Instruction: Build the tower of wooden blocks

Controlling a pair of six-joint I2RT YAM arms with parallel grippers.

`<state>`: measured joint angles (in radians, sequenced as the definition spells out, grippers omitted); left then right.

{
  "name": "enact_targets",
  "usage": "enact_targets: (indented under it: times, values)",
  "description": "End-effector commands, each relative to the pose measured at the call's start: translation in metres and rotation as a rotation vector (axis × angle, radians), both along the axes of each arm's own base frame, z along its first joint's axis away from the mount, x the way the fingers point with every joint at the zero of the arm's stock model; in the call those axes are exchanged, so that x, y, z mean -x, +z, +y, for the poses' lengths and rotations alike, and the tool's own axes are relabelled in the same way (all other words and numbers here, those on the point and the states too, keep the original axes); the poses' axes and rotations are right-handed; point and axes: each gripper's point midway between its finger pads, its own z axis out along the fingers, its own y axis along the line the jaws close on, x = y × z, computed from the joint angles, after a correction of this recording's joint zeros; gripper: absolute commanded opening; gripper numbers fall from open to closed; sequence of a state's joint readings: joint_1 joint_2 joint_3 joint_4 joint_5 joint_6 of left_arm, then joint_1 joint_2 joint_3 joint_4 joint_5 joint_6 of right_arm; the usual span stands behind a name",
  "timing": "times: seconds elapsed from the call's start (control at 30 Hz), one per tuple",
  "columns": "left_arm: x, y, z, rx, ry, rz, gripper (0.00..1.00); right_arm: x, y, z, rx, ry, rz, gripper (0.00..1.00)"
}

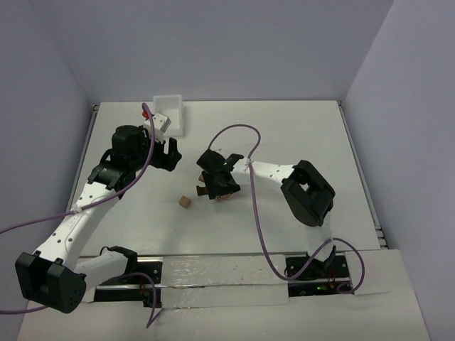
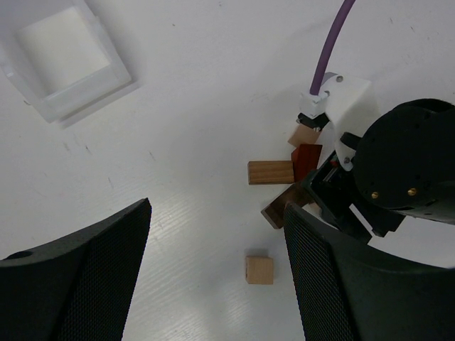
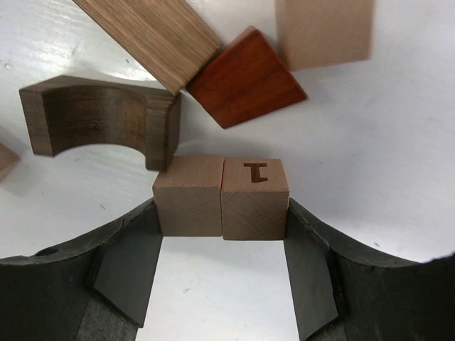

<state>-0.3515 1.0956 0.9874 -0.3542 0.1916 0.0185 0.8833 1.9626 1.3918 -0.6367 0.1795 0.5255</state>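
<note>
Right hand (image 3: 222,211) clamps two cubes (image 3: 249,206) side by side, likely to square them. Left hand (image 2: 217,209) hovers, spread apart.

From above, the right gripper (image 1: 215,186) is covering most of the blocks (image 1: 201,190), which are showing too small to tell apart. At the right wrist, the top edge is cutting off a long brown block (image 3: 149,32) and a blurred tan block (image 3: 323,32), and the left edge is leaving only a corner of another tan piece (image 3: 6,160). At the left wrist, the bin (image 2: 67,60) is running off the top-left corner.
</note>
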Motion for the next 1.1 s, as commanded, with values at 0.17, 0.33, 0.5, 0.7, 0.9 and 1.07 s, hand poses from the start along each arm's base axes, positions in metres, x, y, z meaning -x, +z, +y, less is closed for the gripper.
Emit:
enact_targets:
  times: [0.17, 0.33, 0.5, 0.7, 0.9, 1.07]
  values:
    - [-0.004, 0.008, -0.005, 0.028, -0.02, -0.023, 0.82, -0.037, 0.099, -0.026, -0.139, 0.036, -0.188, 0.37]
    - [-0.004, 0.01, -0.007, 0.033, -0.027, -0.023, 0.82, -0.082, 0.123, -0.068, -0.152, -0.064, -0.235, 0.3]
    - [-0.005, 0.011, -0.008, 0.036, -0.028, -0.023, 0.82, -0.125, 0.112, -0.097, -0.136, -0.178, -0.207, 0.28]
    - [-0.005, 0.011, -0.006, 0.03, -0.019, -0.024, 0.82, -0.151, 0.077, -0.083, -0.122, -0.222, -0.152, 0.27]
    - [-0.004, 0.011, -0.002, 0.02, -0.009, -0.029, 0.82, -0.158, 0.045, -0.071, -0.116, -0.237, -0.097, 0.27]
    - [-0.005, 0.01, -0.004, 0.025, -0.012, -0.027, 0.81, -0.141, 0.022, -0.055, -0.111, -0.198, -0.05, 0.27]
